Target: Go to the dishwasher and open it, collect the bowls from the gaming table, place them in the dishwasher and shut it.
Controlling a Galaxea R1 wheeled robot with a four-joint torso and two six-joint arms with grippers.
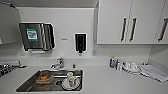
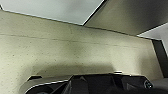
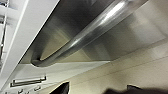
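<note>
The dishwasher (image 3: 72, 25) shows close up in the right wrist view as a stainless-steel front with a long, rounded metal bar handle (image 3: 96, 26) running across it. My right gripper (image 3: 100, 90) sits just short of that handle, only dark edges of it visible. Near my left gripper (image 2: 100, 85) there is a dark robot body over speckled beige floor (image 2: 75, 50). The bowls and the gaming table are out of view.
In the head view, a white counter holds a steel sink (image 1: 27, 83) with cups on a plate (image 1: 71, 80) and a tub (image 1: 45, 78). Behind are a faucet (image 1: 60, 63), towel dispenser (image 1: 36, 36), soap dispenser (image 1: 80, 42), upper cabinets (image 1: 130, 22), mugs (image 1: 130, 67). White drawers (image 3: 27, 81) flank the dishwasher.
</note>
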